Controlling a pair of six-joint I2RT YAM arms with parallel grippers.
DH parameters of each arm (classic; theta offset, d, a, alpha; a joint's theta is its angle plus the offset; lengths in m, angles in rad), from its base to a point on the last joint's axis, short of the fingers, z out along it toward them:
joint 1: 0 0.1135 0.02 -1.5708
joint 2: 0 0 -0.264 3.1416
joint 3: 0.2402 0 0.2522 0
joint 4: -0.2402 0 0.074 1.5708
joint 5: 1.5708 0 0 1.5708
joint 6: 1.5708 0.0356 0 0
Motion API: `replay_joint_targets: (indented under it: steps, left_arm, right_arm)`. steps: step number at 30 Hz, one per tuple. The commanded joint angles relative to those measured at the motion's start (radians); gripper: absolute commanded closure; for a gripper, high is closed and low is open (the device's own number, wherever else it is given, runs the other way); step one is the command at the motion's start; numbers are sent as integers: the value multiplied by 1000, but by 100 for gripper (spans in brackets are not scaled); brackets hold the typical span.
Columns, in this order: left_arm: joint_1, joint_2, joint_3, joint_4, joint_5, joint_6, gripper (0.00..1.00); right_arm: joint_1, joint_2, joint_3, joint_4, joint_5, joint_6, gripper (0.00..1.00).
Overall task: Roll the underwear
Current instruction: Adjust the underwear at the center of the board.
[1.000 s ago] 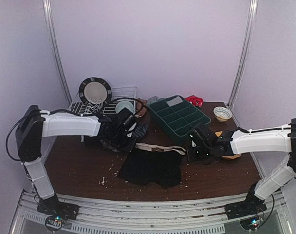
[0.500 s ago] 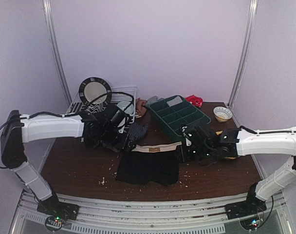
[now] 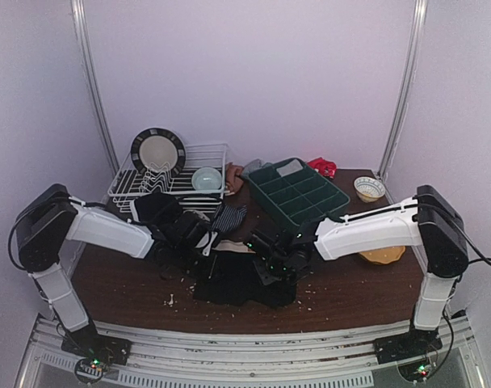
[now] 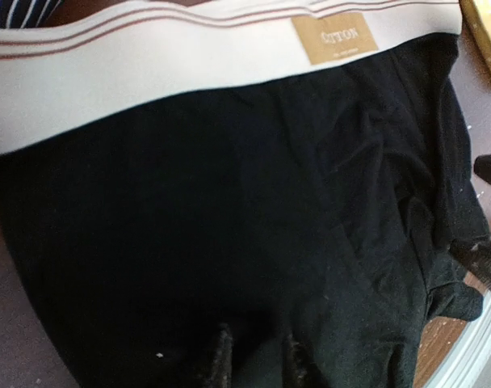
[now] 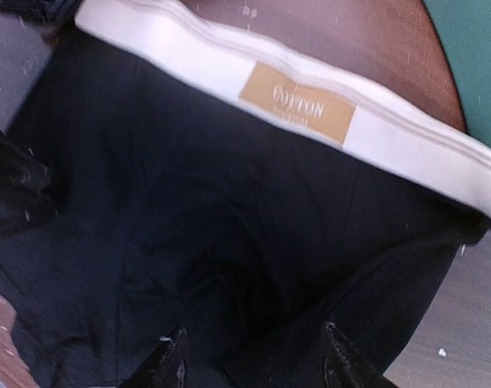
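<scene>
Top external: black underwear (image 3: 244, 279) flat on worktop (image 3: 124, 279), centre front, waistband (image 4: 148, 73) at far edge. Left fingers (image 4: 220, 360) narrowly apart, right fingers (image 5: 336, 365) wide, both over dark cloth, nothing held. Best: pinch both corners level, roll evenly, keep cloth taut.

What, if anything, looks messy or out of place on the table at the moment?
Pale crumbs are scattered over the dark table, mostly around the black underwear, which makes the surface look dirty. In the left wrist view, one leg hem of the underwear is rumpled rather than flat.
</scene>
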Motion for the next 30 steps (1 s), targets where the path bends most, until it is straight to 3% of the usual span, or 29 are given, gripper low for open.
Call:
replay_joint_targets:
  steps: [1,11,17,23,30]
  left_arm:
    - [-2,41,-41,87,21,-41,79]
    - [-3,33,-71,76,14,-33,82]
    - [-2,6,-84,56,9,-26,83]
    - [-11,-6,-93,35,16,-10,86]
    - [-31,3,-94,25,5,-2,89]
  right_arm:
    - [18,30,-8,-84,79,27,48]
    - [19,54,-54,-99,75,73,65]
    - [18,16,-93,-78,86,88,100]
    - [21,-246,-267,6,132,153,100]
    - [18,-470,-456,-54,235,279,100]
